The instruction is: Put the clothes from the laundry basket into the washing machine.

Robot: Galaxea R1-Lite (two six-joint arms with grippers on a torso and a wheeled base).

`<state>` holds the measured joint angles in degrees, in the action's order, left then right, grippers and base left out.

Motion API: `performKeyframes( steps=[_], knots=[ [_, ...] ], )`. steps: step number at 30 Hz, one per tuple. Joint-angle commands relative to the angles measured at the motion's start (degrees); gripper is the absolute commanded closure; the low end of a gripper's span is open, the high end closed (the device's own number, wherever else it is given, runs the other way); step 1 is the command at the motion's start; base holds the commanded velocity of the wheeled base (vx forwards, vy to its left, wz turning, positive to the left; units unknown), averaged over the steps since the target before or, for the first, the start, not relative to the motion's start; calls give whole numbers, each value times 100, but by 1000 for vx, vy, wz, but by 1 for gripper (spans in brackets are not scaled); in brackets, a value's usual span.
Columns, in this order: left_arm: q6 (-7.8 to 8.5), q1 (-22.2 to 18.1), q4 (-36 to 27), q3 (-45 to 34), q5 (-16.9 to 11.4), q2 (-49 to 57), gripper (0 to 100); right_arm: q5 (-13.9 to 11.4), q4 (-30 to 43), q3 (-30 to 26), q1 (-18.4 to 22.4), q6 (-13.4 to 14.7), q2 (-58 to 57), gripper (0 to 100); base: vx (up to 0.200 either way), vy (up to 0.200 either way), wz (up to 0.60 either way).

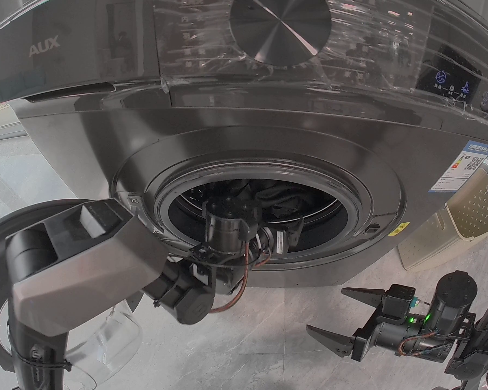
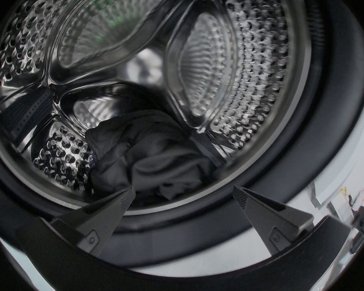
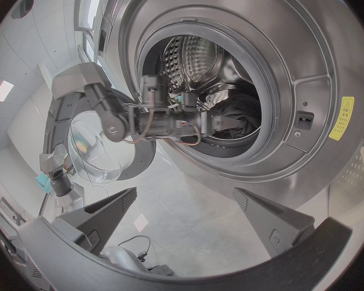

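Clothes (image 2: pixel 149 158): a dark, soft, crumpled heap of cloth lying low in the drum, just inside the mouth.
Drum (image 2: pixel 246 61): shiny metal, its wall dotted with rows of small holes, with smooth raised paddles.
Door seal (image 2: pixel 319 142): a thick, dark rubber ring around the mouth.
Washing machine (image 1: pixel 309 136): grey metal front with a round opening; the top panel has a round brushed knob under clear plastic film.
Door (image 1: pixel 92 342): swung open on the robot's left, with a clear domed glass.
Left pincer (image 2: pixel 183 190): arm stretched level to the mouth of the drum, the two dark pointed fingers spread and empty, aimed at the clothes but apart from them.
Right pincer (image 1: pixel 326 310): held low over the floor in front of the machine, fingers spread wide, holding nothing.
Laundry basket (image 1: pixel 472 212): cream plastic with perforated walls, beside the machine on the robot's right.
Floor (image 1: pixel 287 348): pale, marbled tile.
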<state>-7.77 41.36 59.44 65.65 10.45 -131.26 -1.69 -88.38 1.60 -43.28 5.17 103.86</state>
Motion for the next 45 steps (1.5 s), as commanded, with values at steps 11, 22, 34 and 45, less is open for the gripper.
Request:
performKeyframes(
  steps=[11,22,34,45],
  knots=[
    [161,1550,903,-4754,-412,3906,0,55,304,-160,30,-33,-1342,0,0,0,0],
    [144,1418,832,-5536,-596,5242,0,547,1745,-160,671,-33,-2924,0,0,0,0],
    [530,258,762,-6169,-324,6516,0,829,3380,-160,2069,-42,-4823,0,-67,0,0],
    [566,-744,-73,-6565,-377,7931,0,785,4540,-133,2754,-69,-6203,0,-91,0,0]
  ],
)
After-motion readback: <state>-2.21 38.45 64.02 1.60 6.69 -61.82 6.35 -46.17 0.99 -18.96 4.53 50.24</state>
